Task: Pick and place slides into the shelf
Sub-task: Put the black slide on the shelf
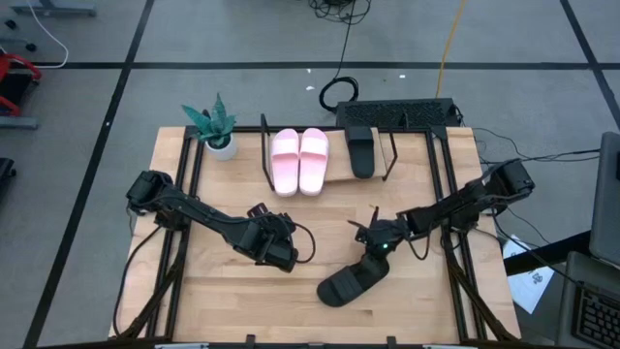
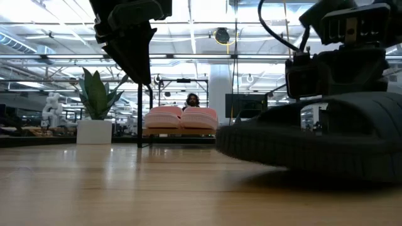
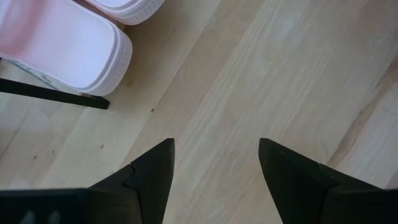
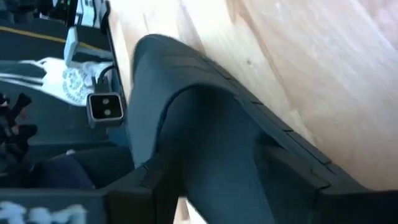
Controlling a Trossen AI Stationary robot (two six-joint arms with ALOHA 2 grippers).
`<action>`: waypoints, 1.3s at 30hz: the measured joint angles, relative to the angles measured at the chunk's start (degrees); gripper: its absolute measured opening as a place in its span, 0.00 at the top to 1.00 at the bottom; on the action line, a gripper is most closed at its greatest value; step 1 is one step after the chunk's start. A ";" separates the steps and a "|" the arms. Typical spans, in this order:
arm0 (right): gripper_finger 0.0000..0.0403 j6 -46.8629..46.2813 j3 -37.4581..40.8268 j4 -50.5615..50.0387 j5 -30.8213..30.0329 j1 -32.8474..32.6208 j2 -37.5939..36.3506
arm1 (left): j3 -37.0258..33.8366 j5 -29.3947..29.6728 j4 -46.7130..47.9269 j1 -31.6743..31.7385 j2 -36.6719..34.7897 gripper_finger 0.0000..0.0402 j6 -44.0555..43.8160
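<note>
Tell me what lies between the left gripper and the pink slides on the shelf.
Only bare wooden tabletop separates the left gripper from the pink slides; the high view shows that.

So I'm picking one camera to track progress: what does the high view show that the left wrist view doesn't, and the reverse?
Only the high view shows the right gripper at the black slide on the table, the other black slide on the shelf, and the plant. Only the left wrist view shows the left gripper open over bare wood. Both show the pink slides.
</note>
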State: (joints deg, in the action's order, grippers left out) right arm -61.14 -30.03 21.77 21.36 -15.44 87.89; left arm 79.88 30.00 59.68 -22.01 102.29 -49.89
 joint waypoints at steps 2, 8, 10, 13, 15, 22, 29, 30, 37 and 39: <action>0.51 0.73 -0.01 -0.44 2.40 0.83 -0.01 | 0.00 0.00 0.00 -0.18 -0.01 0.41 0.00; 0.49 3.08 -0.01 -2.36 5.84 2.14 -0.01 | 0.02 0.00 0.00 -1.16 0.00 0.41 -0.07; 0.49 4.08 0.06 -3.24 7.37 2.64 -0.01 | 0.02 0.00 0.00 -1.49 -0.01 0.41 -0.09; 0.49 4.06 0.97 -2.51 9.34 3.35 -0.57 | 0.02 0.00 0.02 -1.87 0.01 0.41 -0.10; 0.49 3.38 1.43 -1.33 10.00 3.75 -0.69 | 0.02 0.00 0.00 -2.08 0.01 0.41 -0.19; 0.48 -0.94 1.85 5.92 6.96 3.46 -1.17 | 0.04 0.00 -0.06 -2.08 0.01 0.41 -0.24; 0.48 -2.66 1.80 7.48 5.54 3.04 -1.17 | 0.04 0.11 -0.22 -2.08 0.01 0.41 -0.26; 0.48 -2.69 1.80 7.53 5.56 2.90 -1.16 | 0.04 0.24 -0.24 -2.08 0.01 0.41 -0.26; 0.48 -4.21 1.74 8.61 3.89 1.10 -0.95 | 0.04 1.23 -0.26 -2.08 0.01 0.41 -0.28; 0.48 -4.89 1.73 9.14 2.59 0.53 -0.95 | 0.04 1.60 -0.26 -2.08 0.01 0.41 -0.29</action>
State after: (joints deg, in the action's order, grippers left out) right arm -66.03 -28.31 30.90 23.95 -14.91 86.94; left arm 79.92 31.59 59.42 -24.10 102.30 -50.18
